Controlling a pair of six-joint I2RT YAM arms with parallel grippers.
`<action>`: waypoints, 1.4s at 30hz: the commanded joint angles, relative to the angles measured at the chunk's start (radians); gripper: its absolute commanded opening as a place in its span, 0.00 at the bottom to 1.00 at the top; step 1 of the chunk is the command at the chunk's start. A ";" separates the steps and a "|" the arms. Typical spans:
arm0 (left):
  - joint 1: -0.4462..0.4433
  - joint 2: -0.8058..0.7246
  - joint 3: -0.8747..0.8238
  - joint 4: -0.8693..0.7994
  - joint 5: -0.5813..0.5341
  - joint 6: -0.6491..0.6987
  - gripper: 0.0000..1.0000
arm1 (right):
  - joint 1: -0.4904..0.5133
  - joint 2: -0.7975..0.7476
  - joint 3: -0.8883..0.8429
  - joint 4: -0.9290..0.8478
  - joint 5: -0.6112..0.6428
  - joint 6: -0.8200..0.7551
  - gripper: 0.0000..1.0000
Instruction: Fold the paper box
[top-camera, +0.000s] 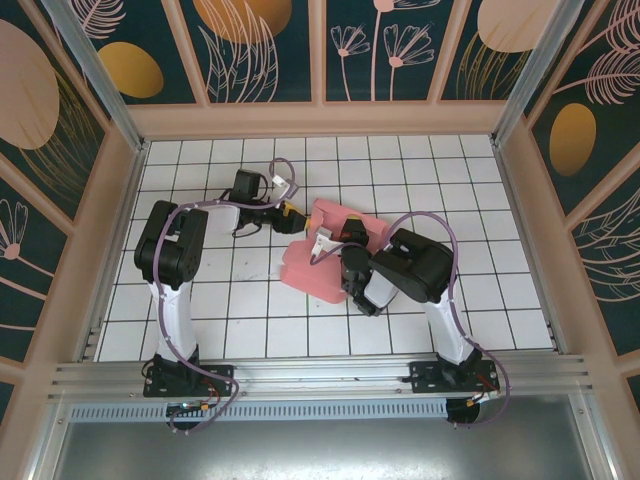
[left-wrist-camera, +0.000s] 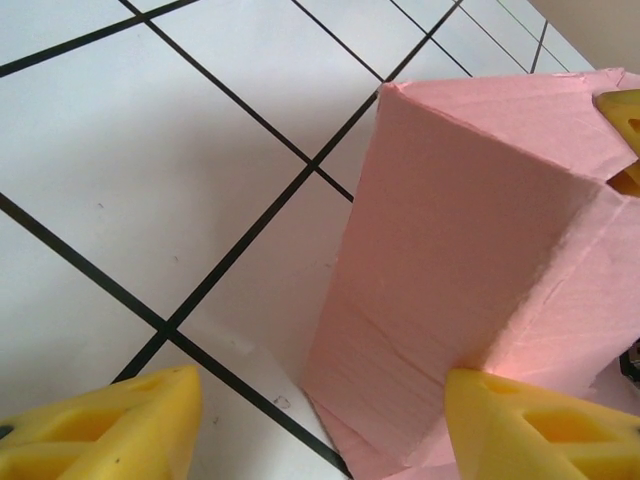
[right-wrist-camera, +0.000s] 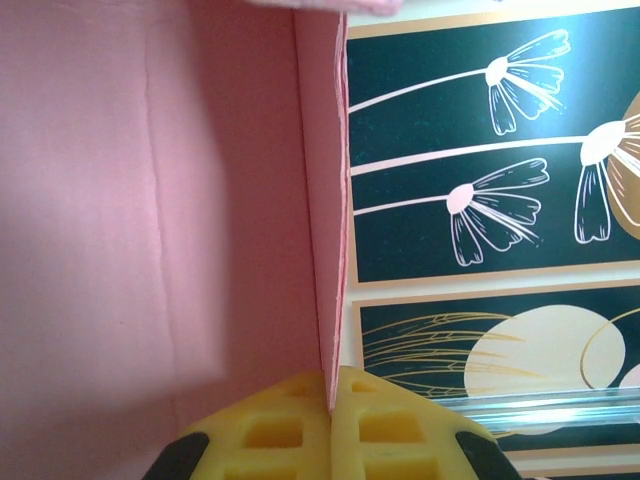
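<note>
Bracing seems the aim: right pincer (right-wrist-camera: 330, 400) clenches a raised wall of the paper box (right-wrist-camera: 150, 250). Left pincer (left-wrist-camera: 320, 395) gapes released beside another panel, probably to push it.

We're seeing the paper box (top-camera: 303, 270) as plain salmon-pink thin card, partly folded up rather than flat. It sits on the white tiles (top-camera: 200, 300) about mid-table, a touch right of centre. From above, one part lies low at the near-left and another rises at the far end. In the left wrist view, the paper box (left-wrist-camera: 470, 250) has a panel standing up off the floor with sharp creased corners. In the right wrist view, the paper box (right-wrist-camera: 150, 200) is a smooth pink wall with a faint vertical crease, its thin edge side-on.
</note>
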 joint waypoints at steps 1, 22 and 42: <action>-0.012 -0.046 -0.026 0.042 0.078 -0.008 0.67 | -0.004 0.005 0.012 0.051 -0.010 0.028 0.00; -0.023 0.007 0.014 0.021 0.089 -0.007 0.55 | 0.000 -0.003 0.018 0.035 -0.017 0.044 0.00; -0.031 0.023 0.013 0.018 0.060 -0.011 0.55 | 0.015 -0.154 0.025 -0.321 -0.088 0.306 0.00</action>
